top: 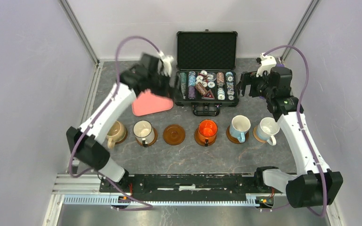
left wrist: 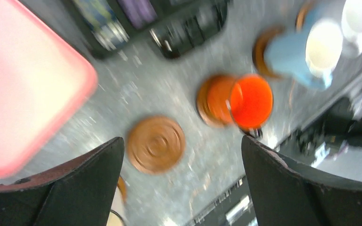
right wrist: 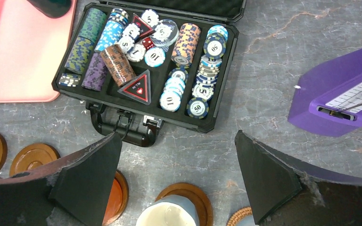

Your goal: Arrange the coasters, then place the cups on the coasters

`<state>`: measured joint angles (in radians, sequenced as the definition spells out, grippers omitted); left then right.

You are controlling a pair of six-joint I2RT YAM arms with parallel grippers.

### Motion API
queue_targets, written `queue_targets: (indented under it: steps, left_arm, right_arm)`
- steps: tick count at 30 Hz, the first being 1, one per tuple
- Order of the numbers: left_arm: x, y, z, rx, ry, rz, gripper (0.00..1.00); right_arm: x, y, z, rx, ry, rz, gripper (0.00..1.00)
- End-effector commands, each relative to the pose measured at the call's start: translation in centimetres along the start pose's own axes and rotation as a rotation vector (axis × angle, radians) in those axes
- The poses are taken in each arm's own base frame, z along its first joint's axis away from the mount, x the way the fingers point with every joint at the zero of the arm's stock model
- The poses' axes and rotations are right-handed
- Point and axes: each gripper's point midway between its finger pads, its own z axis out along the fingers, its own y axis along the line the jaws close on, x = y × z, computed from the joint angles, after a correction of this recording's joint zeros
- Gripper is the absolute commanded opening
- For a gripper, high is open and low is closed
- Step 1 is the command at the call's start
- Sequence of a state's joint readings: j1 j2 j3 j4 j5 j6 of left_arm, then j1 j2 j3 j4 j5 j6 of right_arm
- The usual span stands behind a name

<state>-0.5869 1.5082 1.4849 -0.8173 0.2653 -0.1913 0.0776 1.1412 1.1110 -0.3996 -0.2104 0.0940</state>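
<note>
The coasters lay in one row so each could take a mug; five cups stood on theirs, the third from the left bare, the sixth cup perhaps the dark shape by the pink tray. The left gripper hung raised near that tray, spread wide and empty; the right gripper, beside the chip case, likewise.

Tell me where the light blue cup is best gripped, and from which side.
Probably the far rim of the light blue cup, from straight above, jaws straddling the wall. It stands upright, mouth open, handle apparently on the near side; the orange cup and white cup flank it.
</note>
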Motion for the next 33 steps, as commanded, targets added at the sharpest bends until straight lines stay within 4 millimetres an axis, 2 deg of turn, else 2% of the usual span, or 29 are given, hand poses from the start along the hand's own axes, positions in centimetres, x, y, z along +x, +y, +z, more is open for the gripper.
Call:
queue_targets:
  steps: [1,3,7,9,12,14,16,18,24,25,28,33]
  left_arm:
    - [-6.9,5.1,-2.9,0.066,-0.063,0.084,1.0]
    - [-10.3,9.1,-3.9,0.003,-0.109,0.134,1.0]
    - [-13.5,17.4,-4.0,-0.029,-0.132,0.28,1.0]
    - [-15.2,22.0,-4.2,-0.11,-0.166,0.348,1.0]
    - [-18.2,28.6,-4.5,-0.306,-0.264,0.312,1.0]
    - [-19.3,31.9,-4.1,-0.443,-0.301,0.274,0.98]
    - [-19.8,35.5,-3.9,-0.603,-0.337,0.207,0.98]
    - [-19.9,38.2,-3.5,-0.711,-0.364,0.134,0.98]
    - [-19.9,42.6,-1.2,-0.853,-0.452,-0.037,0.97]
    - [-19.6,42.9,-0.4,-0.865,-0.449,-0.045,0.97]
    - [-19.4,43.2,1.9,-0.819,-0.458,-0.071,0.97]
    - [-20.0,41.8,5.3,-0.646,-0.499,-0.094,0.96]
  right_arm:
    - [-2.8,0.0,0.3,-0.016,-0.07,-0.038,0.98]
    - [-2.7,-0.1,0.6,-0.017,-0.061,-0.046,0.98]
    - [-3.0,0.0,1.0,-0.034,-0.057,-0.077,0.98]
    - [-3.1,0.0,1.2,-0.038,-0.053,-0.085,0.98]
    - [-3.2,-0.3,1.4,-0.026,-0.049,-0.085,0.98]
    - [-3.2,-0.5,1.5,-0.016,-0.047,-0.083,0.98]
    - [-3.0,-0.8,1.7,-0.001,-0.04,-0.078,0.98]
    - [-2.8,-0.9,1.9,0.002,-0.03,-0.074,0.98]
    - [-1.7,-1.0,2.2,0.009,-0.004,-0.052,0.98]
    - [-1.5,-1.0,2.2,0.007,0.0,-0.047,0.98]
    - [-1.4,-1.1,2.2,0.01,0.007,-0.045,0.98]
    - [-0.9,-1.2,2.3,0.015,0.018,-0.041,0.98]
